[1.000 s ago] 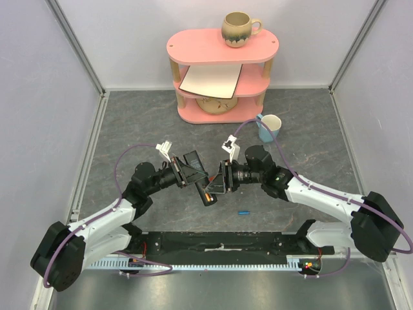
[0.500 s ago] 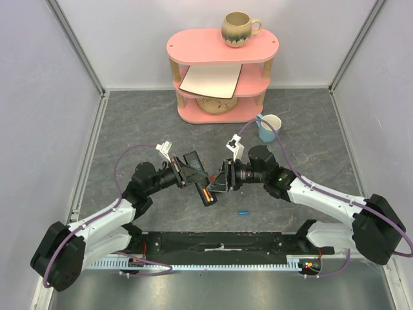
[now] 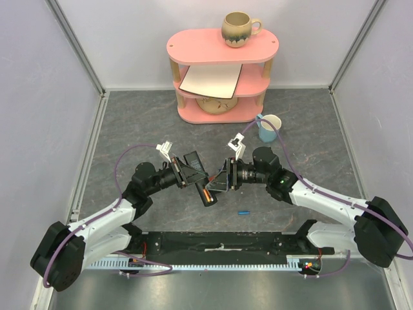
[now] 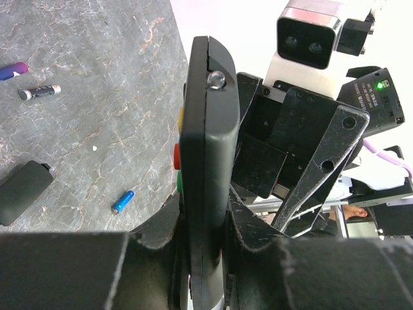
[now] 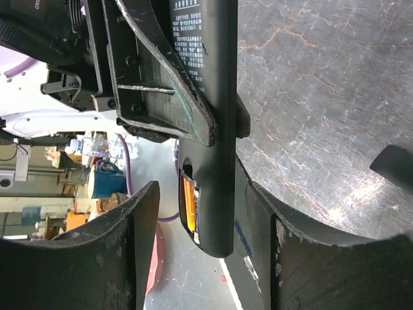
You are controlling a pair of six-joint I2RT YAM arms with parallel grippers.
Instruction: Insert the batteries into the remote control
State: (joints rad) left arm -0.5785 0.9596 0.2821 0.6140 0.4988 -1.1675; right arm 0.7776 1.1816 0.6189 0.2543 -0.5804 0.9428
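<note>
The left gripper (image 3: 195, 175) is pressed tight on the remote control (image 4: 208, 161), which is held edge-on and raised off the table (image 3: 129, 129) at centre, between the two arms. The battery compartment is uncovered and one orange battery (image 5: 188, 205) is seated in it; whether a second slot is filled cannot be told. The right gripper (image 3: 219, 183) is placed at the remote's free end with its jaws spread to either side and nothing clamped. A gap is seen on one side; contact on the other cannot be told. Progress is judged roughly halfway: one cell is loaded, at least one more is probably to be fetched, and then the cover (image 4: 22, 192) is to be refitted. Left on the table are a purple battery (image 4: 13, 70), a dark battery (image 4: 39, 92) with a silver end, and a blue battery (image 4: 122, 201), all well apart from the remote. In the top view only the blue cell is made out on the table, right of the grippers, and the orange one is seen as a small streak. The purple and dark cells are given only by the left wrist view, where the buttoned edge is shown but not the compartment. The open compartment and printed back label are shown best by the right wrist view, with a left-gripper finger laid across the back.
</note>
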